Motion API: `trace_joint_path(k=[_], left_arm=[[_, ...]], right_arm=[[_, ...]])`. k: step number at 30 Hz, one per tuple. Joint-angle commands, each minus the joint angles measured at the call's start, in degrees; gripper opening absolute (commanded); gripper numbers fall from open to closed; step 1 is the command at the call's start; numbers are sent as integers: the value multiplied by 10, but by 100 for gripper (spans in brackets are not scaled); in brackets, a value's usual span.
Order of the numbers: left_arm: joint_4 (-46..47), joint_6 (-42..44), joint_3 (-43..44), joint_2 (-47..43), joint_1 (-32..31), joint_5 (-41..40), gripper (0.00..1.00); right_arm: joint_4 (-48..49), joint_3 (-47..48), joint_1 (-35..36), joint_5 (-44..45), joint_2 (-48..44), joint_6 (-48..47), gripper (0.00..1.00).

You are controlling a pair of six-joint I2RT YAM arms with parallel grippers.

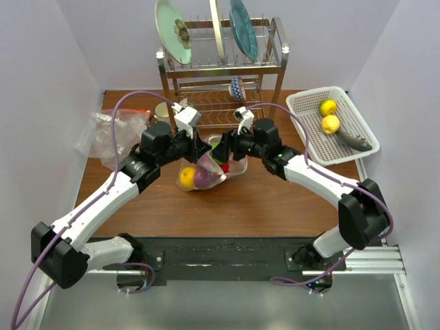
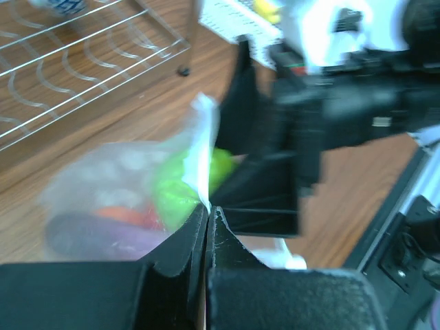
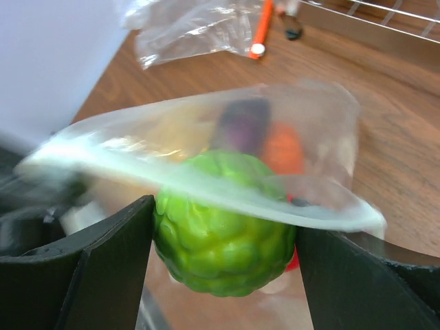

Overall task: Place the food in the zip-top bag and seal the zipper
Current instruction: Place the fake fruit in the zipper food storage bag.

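Observation:
The dotted zip-top bag (image 1: 206,172) lies at the table's middle, holding a yellow round (image 1: 187,177), a purple one (image 1: 204,177) and something red (image 1: 225,167). My left gripper (image 2: 207,212) is shut on the bag's mouth edge (image 2: 203,148), the zipper strip, and holds it up. My right gripper (image 3: 223,234) is shut on a green bumpy round food (image 3: 223,230) at the bag's mouth. The mouth edge (image 3: 206,182) lies across the top of the green food. Purple (image 3: 240,124) and orange (image 3: 282,148) food show through the bag behind it. Both grippers meet over the bag (image 1: 210,150).
A white basket (image 1: 302,110) at the right holds two yellow rounds (image 1: 328,107) (image 1: 331,124) and a long dark grey thing (image 1: 354,141). A wire dish rack (image 1: 220,75) with plates stands at the back. Plain clear plastic (image 1: 110,134) and an orange marker (image 3: 261,31) lie at the left.

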Motion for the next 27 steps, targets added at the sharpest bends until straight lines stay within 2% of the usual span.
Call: trace_joint_path(k=[1, 4, 7, 9, 13, 19, 27], left_arm=[[78, -9, -15, -49, 7, 69, 0], [111, -17, -21, -54, 9, 99, 0], [117, -27, -24, -52, 13, 108, 0], [115, -31, -24, -51, 16, 109, 0], [101, -36, -18, -39, 25, 92, 0], [106, -38, -19, -36, 33, 100, 0], [102, -37, -20, -28, 34, 91, 0]], right_arm=[[101, 12, 17, 87, -3, 18, 52], [126, 1, 29, 122, -2, 20, 60], [113, 10, 38, 126, 9, 13, 85], [96, 17, 42, 129, 9, 6, 91], [82, 6, 42, 139, -20, 0, 92], [-5, 10, 42, 167, -107, -15, 89], [-270, 100, 42, 262, -147, -51, 86]])
